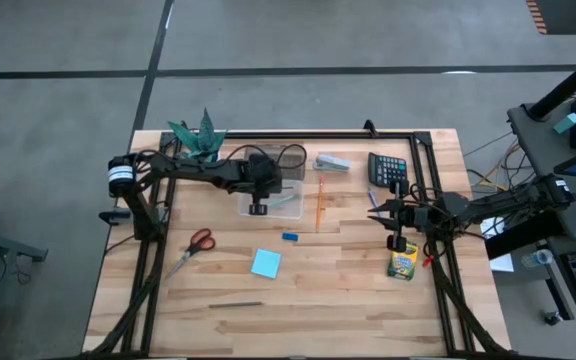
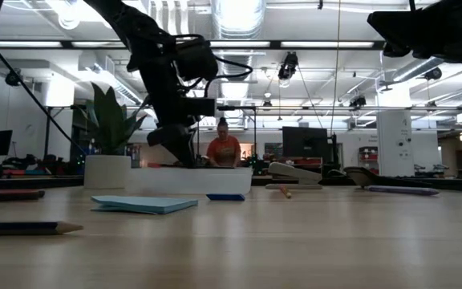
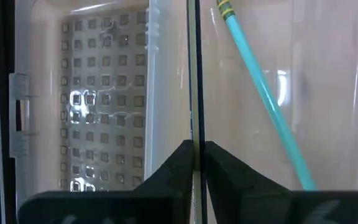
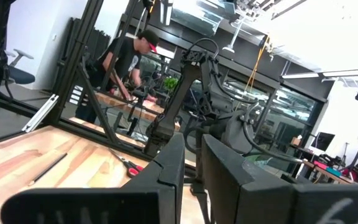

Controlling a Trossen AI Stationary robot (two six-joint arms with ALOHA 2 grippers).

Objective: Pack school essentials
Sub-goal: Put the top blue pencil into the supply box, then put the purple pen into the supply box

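Teal pencil point(image 3: 266, 99) in case point(image 1: 286, 203); scissors point(image 1: 194, 246), notepad point(image 1: 265, 263), eraser point(image 1: 290, 237), crayons point(image 1: 401, 264) etc. left. Left gripper point(image 3: 196, 163) pinches thin dark pencil point(image 3: 194, 74) over case; right gripper point(image 4: 193, 163) near-shut, empty.

The pale wooden plank table point(image 1: 348, 300) looked smooth with a faint sheen. The clear plastic box point(image 3: 104, 93) was glossy, its lid moulded with a raised square grid. The teal pencil point(image 3: 266, 99) looked smooth and painted. The light-blue square paper notepad point(image 1: 265, 263) was matt.

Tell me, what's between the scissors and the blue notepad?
Nothing; in the high view only bare wooden table lies between the scissors and the blue notepad.
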